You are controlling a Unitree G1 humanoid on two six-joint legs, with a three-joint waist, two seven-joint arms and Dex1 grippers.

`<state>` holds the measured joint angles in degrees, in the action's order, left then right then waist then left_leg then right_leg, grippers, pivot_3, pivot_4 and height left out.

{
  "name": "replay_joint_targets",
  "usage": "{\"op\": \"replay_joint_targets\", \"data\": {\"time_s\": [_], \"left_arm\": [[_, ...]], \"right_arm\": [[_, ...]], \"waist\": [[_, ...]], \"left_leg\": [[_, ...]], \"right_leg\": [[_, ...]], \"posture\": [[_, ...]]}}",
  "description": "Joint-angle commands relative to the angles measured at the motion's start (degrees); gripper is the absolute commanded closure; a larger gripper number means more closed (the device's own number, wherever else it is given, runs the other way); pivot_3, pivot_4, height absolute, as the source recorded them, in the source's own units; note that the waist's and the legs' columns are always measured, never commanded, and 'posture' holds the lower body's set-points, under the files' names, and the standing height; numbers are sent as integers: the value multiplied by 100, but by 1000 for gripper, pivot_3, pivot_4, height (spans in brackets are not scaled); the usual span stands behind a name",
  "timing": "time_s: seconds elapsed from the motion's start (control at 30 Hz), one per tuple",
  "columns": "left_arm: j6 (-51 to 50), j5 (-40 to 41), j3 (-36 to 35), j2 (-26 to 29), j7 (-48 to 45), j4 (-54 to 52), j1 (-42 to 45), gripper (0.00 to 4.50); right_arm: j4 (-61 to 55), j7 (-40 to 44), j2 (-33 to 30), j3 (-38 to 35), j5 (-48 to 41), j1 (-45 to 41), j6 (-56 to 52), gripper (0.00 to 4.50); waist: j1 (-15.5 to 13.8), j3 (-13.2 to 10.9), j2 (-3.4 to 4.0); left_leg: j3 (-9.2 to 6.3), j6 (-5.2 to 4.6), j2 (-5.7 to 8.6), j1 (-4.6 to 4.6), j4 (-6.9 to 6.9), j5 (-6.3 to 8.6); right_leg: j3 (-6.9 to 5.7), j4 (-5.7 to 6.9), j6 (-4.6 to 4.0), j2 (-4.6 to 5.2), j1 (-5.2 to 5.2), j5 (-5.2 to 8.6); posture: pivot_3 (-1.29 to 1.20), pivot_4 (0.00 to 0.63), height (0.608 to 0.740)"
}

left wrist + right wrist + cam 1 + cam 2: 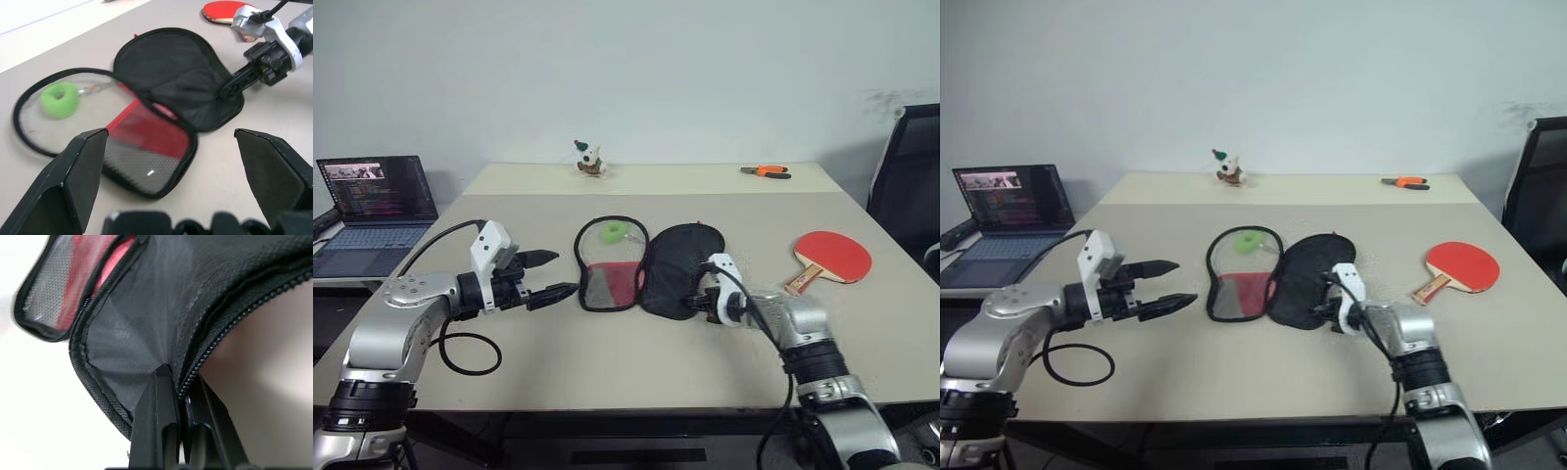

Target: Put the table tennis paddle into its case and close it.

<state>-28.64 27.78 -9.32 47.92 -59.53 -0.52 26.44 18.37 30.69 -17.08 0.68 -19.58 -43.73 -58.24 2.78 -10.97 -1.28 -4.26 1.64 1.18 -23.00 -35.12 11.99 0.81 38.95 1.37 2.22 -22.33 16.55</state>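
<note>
The case lies unzipped and spread flat mid-table. Its red and mesh half with the lime green ring tag is on the left, its black fabric half on the right. My right gripper is shut on the near zip edge of the black half; the right wrist view shows the fingers pinching that edge. My left gripper hovers open just left of the case, nothing between its fingers. The table tennis paddle, red face up, lies on the table at the right, apart from both.
An open laptop stands on a side surface at the left. A small toy figure and orange pliers lie at the table's far edge. A black chair is at the right. A black cable loop rests near my left arm.
</note>
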Motion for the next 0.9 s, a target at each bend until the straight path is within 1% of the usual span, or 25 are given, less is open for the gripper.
{"op": "replay_joint_targets", "data": {"time_s": [0.03,0.13,0.27,0.47,0.53,0.63,0.73,0.83,0.9], "left_arm": [[16,57,-26,16,-32,-198,131,0],[42,40,22,-17,-35,-177,165,0],[82,17,68,-40,-47,-141,191,0],[110,13,76,-41,-78,-120,190,0],[112,10,69,-36,-85,-127,173,0],[120,-2,60,-35,-91,-137,139,0],[136,-11,56,-33,-106,-133,119,0],[160,-24,66,-40,-121,-119,128,0],[173,-32,80,-55,-129,-100,146,0]], "right_arm": [[107,432,-429,91,4,-256,-86,4446],[355,783,-728,176,-7,-462,-172,4446],[845,1293,-1092,501,222,-795,97,4446],[1508,1648,-1224,795,577,-1106,563,4446],[1611,1615,-1194,780,650,-1138,655,4446],[1734,1363,-1099,605,686,-1168,781,3844],[1691,1211,-1087,458,679,-1164,756,2846],[1436,1252,-1206,398,647,-1107,585,1749],[1207,1312,-1328,354,616,-1041,441,1139]], "waist": [[0,0,0],[0,0,-1],[0,-1,-2],[0,-1,-2],[0,-1,-2],[-1,-1,-2],[-2,-1,-2],[-5,-1,-2],[-7,-1,-2]], "left_leg": [[0,0,0,0,0,0],[3,0,0,0,-1,0],[4,0,0,-1,-1,0],[7,0,0,0,0,0],[7,0,0,0,0,0],[6,0,0,0,-1,0],[6,0,0,0,-2,-1],[4,1,1,0,-2,-1],[4,0,1,-1,-2,-1]], "right_leg": [[0,0,0,0,0,0],[0,0,0,-1,1,0],[-1,-1,0,-1,0,0],[-2,-2,0,-2,0,0],[-2,-1,0,-2,0,0],[-1,0,0,-1,0,0],[-1,1,0,-1,1,0],[-1,2,1,-1,1,0],[-1,1,0,-1,1,0]], "posture": [[0,150,740],[0,150,740],[0,150,740],[0,150,740],[0,150,740],[0,150,740],[0,150,740],[0,150,740],[0,150,740]]}}
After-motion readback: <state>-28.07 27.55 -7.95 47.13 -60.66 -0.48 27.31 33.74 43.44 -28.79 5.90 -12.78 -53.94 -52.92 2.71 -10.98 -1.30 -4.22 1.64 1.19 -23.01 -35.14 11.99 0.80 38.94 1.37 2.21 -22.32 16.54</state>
